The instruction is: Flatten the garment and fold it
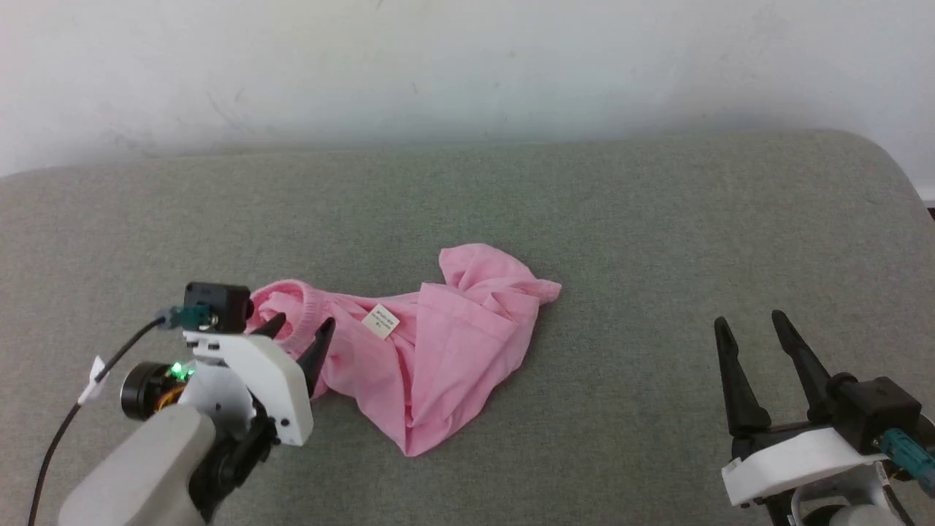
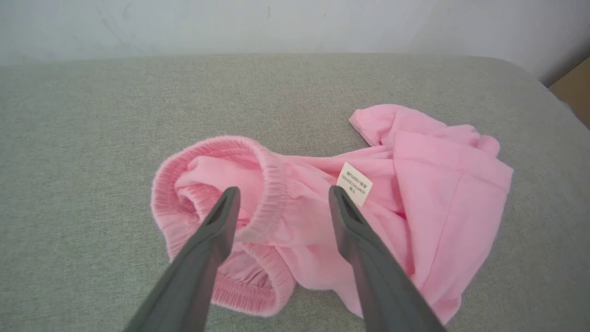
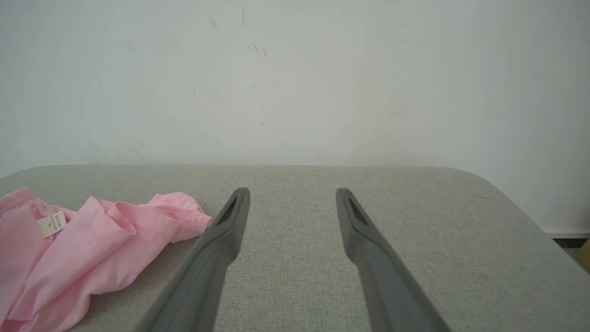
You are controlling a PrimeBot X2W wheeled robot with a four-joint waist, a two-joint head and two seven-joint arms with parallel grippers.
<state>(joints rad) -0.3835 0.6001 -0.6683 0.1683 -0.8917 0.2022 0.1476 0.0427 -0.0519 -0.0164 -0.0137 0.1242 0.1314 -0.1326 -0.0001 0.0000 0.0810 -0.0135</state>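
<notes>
The pink garment (image 1: 438, 343) lies crumpled in the middle of the grey padded surface, its white care label (image 1: 381, 321) facing up. Its gathered elastic hem (image 2: 269, 184) curls at the left end. My left gripper (image 1: 299, 332) hovers open over that hem, one finger on either side of the elastic band in the left wrist view, where the gripper (image 2: 282, 196) holds nothing. My right gripper (image 1: 751, 321) stands open over bare surface to the right of the garment (image 3: 92, 249), well apart from it, and the right wrist view shows the gripper (image 3: 292, 196) with nothing between its fingers.
The grey padded surface (image 1: 657, 241) runs back to a white wall (image 1: 467, 66). Its rounded right corner (image 1: 884, 153) and edge lie near my right arm. A brown box corner (image 2: 574, 87) shows beyond the surface's edge.
</notes>
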